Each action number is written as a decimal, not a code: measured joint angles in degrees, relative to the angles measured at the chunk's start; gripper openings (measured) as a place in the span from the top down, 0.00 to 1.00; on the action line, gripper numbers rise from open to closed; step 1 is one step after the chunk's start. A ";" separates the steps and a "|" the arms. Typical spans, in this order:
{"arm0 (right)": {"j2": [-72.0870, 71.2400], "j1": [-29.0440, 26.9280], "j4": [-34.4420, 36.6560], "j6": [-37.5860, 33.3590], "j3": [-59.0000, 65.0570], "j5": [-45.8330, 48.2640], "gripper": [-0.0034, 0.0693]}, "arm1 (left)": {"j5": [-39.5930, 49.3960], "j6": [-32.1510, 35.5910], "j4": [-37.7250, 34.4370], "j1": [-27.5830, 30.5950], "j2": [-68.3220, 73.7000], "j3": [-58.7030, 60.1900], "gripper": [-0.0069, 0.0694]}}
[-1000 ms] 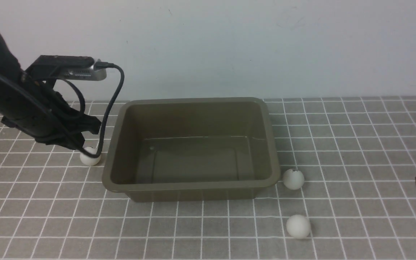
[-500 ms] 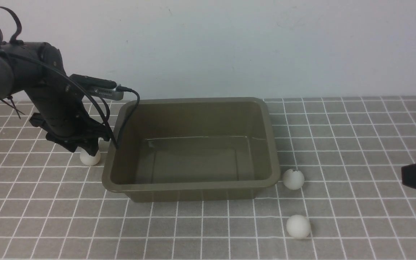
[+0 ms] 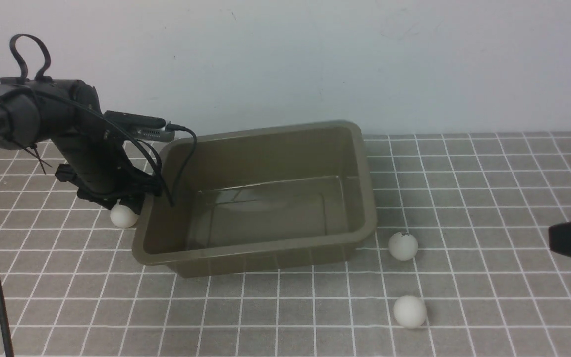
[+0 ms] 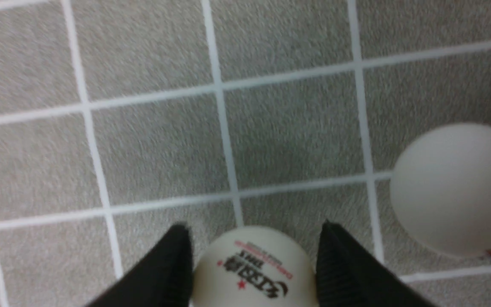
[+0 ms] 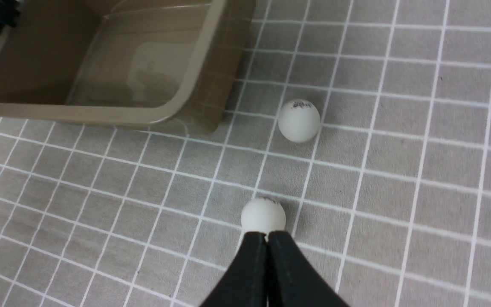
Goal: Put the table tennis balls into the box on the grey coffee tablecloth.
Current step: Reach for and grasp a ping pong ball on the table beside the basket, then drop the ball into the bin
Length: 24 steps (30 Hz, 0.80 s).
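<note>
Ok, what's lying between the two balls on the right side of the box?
Only bare tablecloth. The right wrist view shows the far ball and near ball with just grid cloth between; the front view agrees.

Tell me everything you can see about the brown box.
The box is an olive-brown plastic bin, glossy, with rounded corners, a rolled rim and sloping walls. It is empty and is tipped up, its right end lifted off the checked cloth. The left gripper, closing on a ball, sits by its left wall; contact is unclear.
</note>
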 joint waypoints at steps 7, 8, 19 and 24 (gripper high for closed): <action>4.28 0.00 1.29 -4.20 -6.77 4.74 0.97 | 8.67 -0.58 1.53 0.00 -3.14 -3.02 0.49; 5.41 0.07 1.29 -4.30 -7.63 5.64 0.97 | 9.35 -0.58 1.59 0.00 -4.44 -3.85 0.49; 21.13 17.04 -4.16 1.59 -9.04 4.06 0.96 | 17.02 7.57 -17.53 -1.87 -20.83 -6.98 0.49; 31.34 20.52 -12.65 6.77 -9.04 -2.52 0.85 | 18.25 15.60 -25.33 -6.80 -17.14 -6.98 0.49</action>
